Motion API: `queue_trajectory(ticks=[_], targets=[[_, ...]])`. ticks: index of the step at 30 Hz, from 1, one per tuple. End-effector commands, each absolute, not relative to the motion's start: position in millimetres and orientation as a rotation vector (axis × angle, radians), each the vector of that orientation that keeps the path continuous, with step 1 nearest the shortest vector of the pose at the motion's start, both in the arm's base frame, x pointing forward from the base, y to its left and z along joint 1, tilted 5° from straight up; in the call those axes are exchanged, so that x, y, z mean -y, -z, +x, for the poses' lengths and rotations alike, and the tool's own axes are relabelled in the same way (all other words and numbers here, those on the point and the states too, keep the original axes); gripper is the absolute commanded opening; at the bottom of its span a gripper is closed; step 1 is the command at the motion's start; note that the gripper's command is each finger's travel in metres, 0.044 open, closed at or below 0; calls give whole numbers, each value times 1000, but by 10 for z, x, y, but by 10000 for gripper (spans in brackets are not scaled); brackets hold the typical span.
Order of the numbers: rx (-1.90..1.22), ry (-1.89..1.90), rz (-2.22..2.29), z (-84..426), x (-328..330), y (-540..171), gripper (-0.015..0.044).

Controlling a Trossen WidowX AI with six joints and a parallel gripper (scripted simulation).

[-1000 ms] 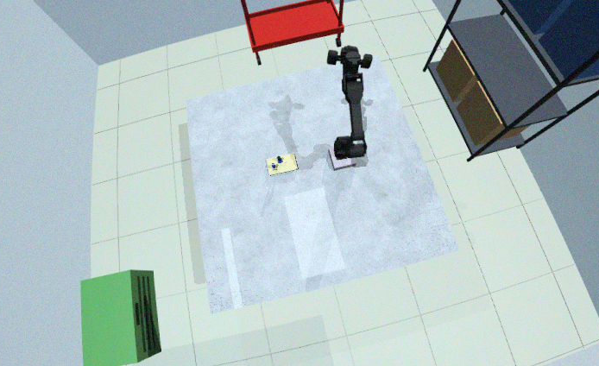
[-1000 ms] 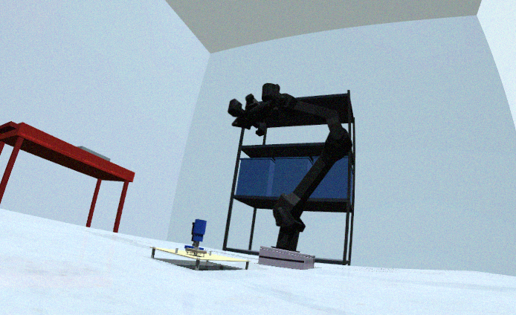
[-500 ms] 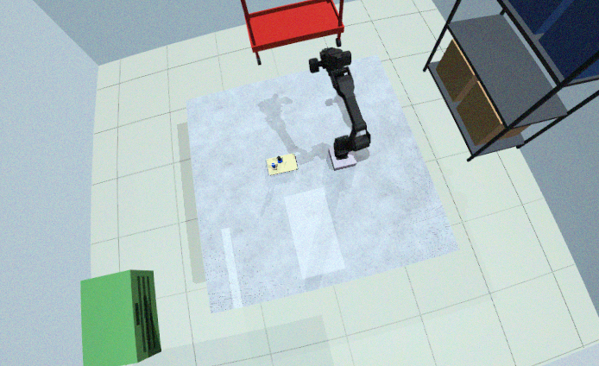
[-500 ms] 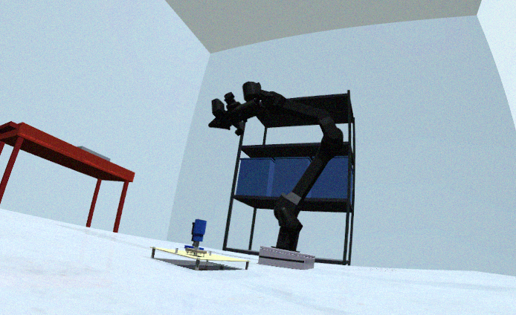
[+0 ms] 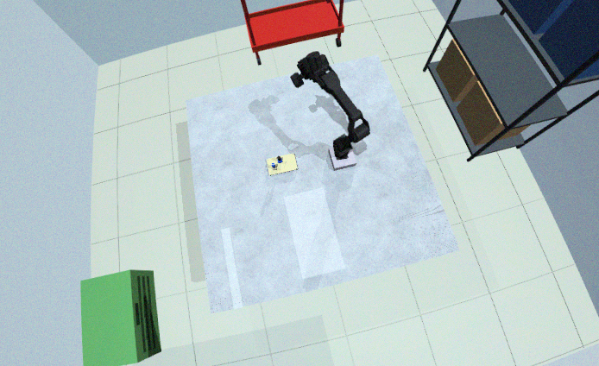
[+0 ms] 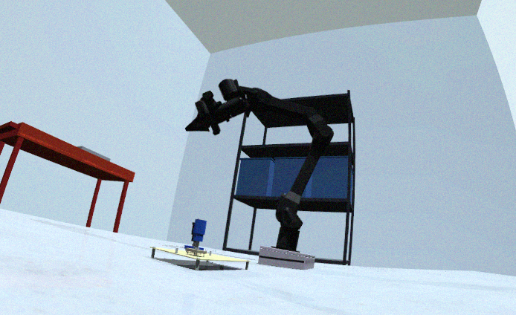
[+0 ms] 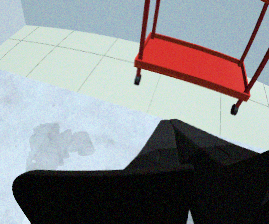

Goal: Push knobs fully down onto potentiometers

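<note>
The yellow circuit board [image 5: 289, 165] [image 6: 223, 257] stands on short legs. Two potentiometers with knobs stand near its left end in the top view: one knob [image 5: 274, 165] nearer the edge, the other [image 5: 279, 159] a little behind it. In the exterior view a blue knob [image 6: 200, 226] stands high on a grey shaft, with a visible gap above the blue potentiometer base. The other knob is mostly hidden behind it, so its height cannot be told. My gripper [image 6: 187, 128] [image 7: 168, 127] is shut and empty, high above the table and away from the board.
The arm's base block [image 5: 343, 164] [image 6: 285, 258] stands beside the board, to its right. A red cart [image 5: 295, 24] [image 6: 68, 152] [image 7: 192, 65] stands beyond the table. A shelf rack [image 5: 501, 49] [image 6: 295, 148] is at the right in the top view, and a green cabinet [image 5: 106, 318] at the lower left.
</note>
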State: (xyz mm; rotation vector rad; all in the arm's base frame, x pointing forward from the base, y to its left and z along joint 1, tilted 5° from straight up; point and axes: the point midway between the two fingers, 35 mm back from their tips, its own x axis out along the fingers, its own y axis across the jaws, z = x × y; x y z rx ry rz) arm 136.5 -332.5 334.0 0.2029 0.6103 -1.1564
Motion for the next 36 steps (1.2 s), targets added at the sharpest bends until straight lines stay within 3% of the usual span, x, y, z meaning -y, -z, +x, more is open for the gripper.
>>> queue_trajectory(ticks=[1, 21, 36], targets=[[-668, 1077, 183, 1574, 3288, -3214, 0], [-1033, 536, -15, 2678, 2665, -2381, 0], [-1229, 108, -162, 3214, 1869, -1819, 0]])
